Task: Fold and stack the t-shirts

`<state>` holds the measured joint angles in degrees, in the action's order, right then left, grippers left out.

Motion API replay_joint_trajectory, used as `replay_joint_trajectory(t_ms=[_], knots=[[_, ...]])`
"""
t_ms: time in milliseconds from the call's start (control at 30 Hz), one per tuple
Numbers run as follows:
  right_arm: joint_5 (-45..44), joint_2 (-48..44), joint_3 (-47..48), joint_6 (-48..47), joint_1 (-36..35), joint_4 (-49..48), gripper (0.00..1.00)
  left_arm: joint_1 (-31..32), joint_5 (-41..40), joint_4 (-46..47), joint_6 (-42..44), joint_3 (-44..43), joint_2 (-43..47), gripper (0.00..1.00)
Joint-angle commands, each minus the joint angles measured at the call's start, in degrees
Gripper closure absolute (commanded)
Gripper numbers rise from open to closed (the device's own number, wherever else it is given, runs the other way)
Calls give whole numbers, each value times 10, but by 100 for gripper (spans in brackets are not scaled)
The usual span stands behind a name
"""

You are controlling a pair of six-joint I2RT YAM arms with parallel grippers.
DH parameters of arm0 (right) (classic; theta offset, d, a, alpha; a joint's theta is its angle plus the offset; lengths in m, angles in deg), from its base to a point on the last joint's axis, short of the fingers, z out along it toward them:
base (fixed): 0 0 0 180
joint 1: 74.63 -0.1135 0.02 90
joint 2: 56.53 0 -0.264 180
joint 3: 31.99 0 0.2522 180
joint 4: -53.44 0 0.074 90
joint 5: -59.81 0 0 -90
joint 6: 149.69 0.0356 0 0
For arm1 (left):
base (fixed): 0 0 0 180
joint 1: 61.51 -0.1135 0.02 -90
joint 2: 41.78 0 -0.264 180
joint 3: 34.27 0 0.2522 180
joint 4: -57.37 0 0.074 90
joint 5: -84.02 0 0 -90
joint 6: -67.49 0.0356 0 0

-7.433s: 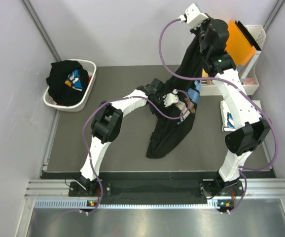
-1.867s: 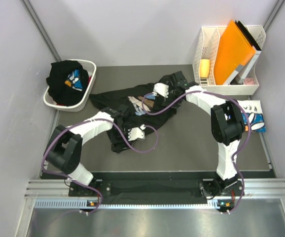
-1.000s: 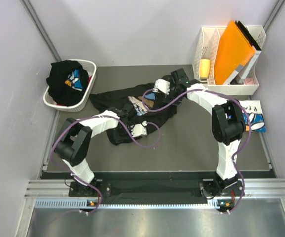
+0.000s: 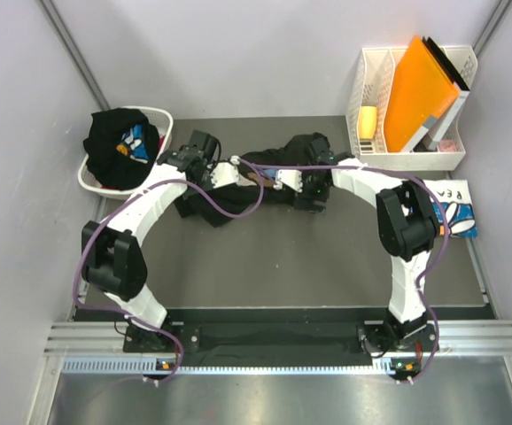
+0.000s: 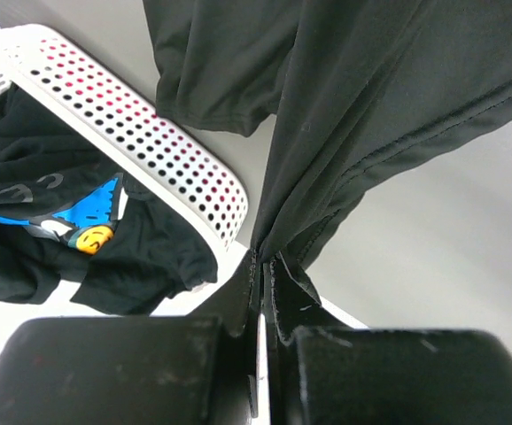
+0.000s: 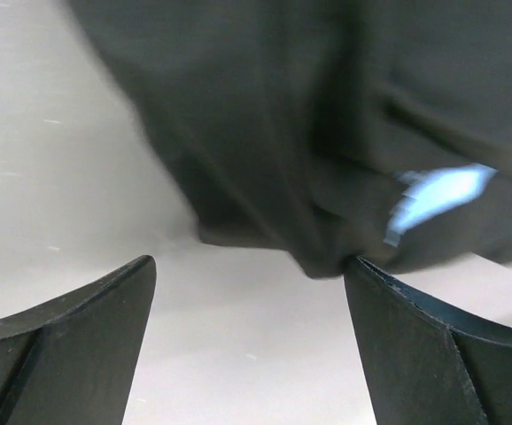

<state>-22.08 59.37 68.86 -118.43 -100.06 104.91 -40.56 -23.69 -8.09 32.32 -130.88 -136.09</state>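
A black t-shirt (image 4: 265, 168) lies bunched on the dark mat between my two grippers. My left gripper (image 4: 229, 173) is shut on a gathered edge of it; in the left wrist view the pinched cloth (image 5: 327, 177) fans out from the closed jaws (image 5: 263, 266). My right gripper (image 4: 302, 188) hovers at the shirt's right end, open, with bare table between its fingers (image 6: 79, 328). The shirt's hem and blue print (image 6: 433, 195) lie just ahead of my right gripper (image 6: 252, 274). A folded white tee (image 4: 455, 208) lies at the right. Another black tee (image 4: 114, 146) fills the basket.
The white laundry basket (image 4: 154, 173) stands at the back left, close beside my left gripper; its perforated rim (image 5: 150, 146) shows in the left wrist view. A white file holder (image 4: 371, 97) with an orange folder (image 4: 420, 88) stands at the back right.
My left gripper has carried the shirt's edge back and left toward the basket, bunching the shirt. My right gripper has opened wider and come down a long way to just over the table.
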Motion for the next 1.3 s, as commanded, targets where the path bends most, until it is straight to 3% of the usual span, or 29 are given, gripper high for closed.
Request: replay_joint_trajectory(t_ms=[0, 400, 467, 567, 600, 700, 967, 1267], knots=[[23, -12, -13, 0, -23, -15, 12, -5, -22, 22, 4, -9, -5, 100], [-50, 42, 6, 56, -44, -142, 16, -10, -16, 22, 3, -17, -11, 100], [-60, 49, 11, 58, -45, -160, 21, -11, -14, 21, 4, -14, -10, 100], [-71, 63, 19, 63, -45, -174, 39, -12, -14, 25, 8, -9, -7, 100], [-74, 68, 22, 65, -45, -178, 60, -12, -13, 25, 9, -10, -7, 100], [-102, 72, 30, 72, -45, -194, 100, -12, -14, 25, 12, -11, -8, 100], [-164, -28, 38, 64, -20, -212, 100, -24, -18, 65, 22, -3, 10, 100], [-228, -143, 64, 43, 30, -244, 100, -29, -67, 245, 47, 55, 75, 100]])
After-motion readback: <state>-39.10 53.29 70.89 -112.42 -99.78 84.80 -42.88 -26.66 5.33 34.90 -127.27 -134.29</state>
